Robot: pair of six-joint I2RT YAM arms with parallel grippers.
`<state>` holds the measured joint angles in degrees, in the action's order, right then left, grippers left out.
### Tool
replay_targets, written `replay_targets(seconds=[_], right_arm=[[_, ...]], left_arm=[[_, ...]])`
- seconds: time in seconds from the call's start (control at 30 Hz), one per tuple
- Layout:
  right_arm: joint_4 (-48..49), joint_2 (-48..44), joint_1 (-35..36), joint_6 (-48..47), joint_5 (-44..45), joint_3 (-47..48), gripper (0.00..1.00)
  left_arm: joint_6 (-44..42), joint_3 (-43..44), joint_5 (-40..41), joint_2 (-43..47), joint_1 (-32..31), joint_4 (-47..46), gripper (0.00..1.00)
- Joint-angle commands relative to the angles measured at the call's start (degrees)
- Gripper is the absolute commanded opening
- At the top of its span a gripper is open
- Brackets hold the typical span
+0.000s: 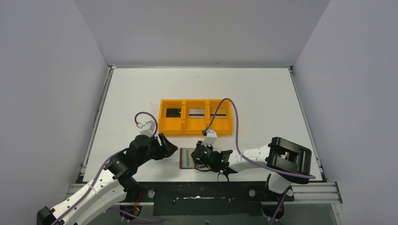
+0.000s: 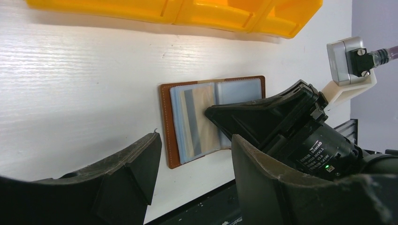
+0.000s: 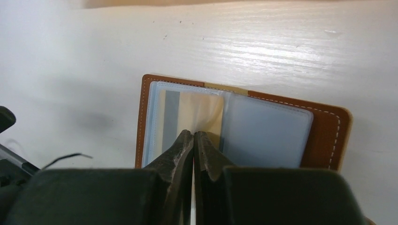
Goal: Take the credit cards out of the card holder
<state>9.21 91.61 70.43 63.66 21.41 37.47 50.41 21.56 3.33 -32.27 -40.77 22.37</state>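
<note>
The card holder (image 1: pixel 186 158) lies open and flat near the table's front edge, brown leather (image 2: pixel 165 126) around pale blue-grey pockets (image 3: pixel 267 131). A tan-gold credit card (image 3: pixel 202 110) with a grey stripe sits in its left pocket. My right gripper (image 3: pixel 193 133) is shut, its joined tips resting on that card's middle. My left gripper (image 2: pixel 195 140) hangs open just left of the card holder (image 1: pixel 171 149), touching nothing. A black card (image 1: pixel 173 112), a silvery one (image 1: pixel 197 112) and a third card (image 1: pixel 218 114) lie in the orange tray.
The orange three-compartment tray (image 1: pixel 184 129) stands just beyond the card holder, mid-table. The right arm reaches in low from the right along the front edge. The table's dark front rail (image 2: pixel 206 206) runs close under the card holder.
</note>
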Motion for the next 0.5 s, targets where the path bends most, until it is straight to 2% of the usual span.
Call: replay_targets(seconds=[0.0,0.23,0.47], right_arm=[[10.7,-3.6,-0.8,-0.8,-2.2,-2.5,0.00],[18.9,-4.2,-1.3,0.8,-4.4,-6.6,0.00],[22.4,-5.0,-1.9,1.9,-5.3,-9.3,0.00]], left_arm=[[0.0,0.0,-3.3,-0.5,0.0,-6.7,0.56],[0.4,-1.7,-6.6,-3.3,-0.1,-10.5,0.57],[2.4,-4.9,-8.9,-4.9,-0.1,-15.8,0.57]])
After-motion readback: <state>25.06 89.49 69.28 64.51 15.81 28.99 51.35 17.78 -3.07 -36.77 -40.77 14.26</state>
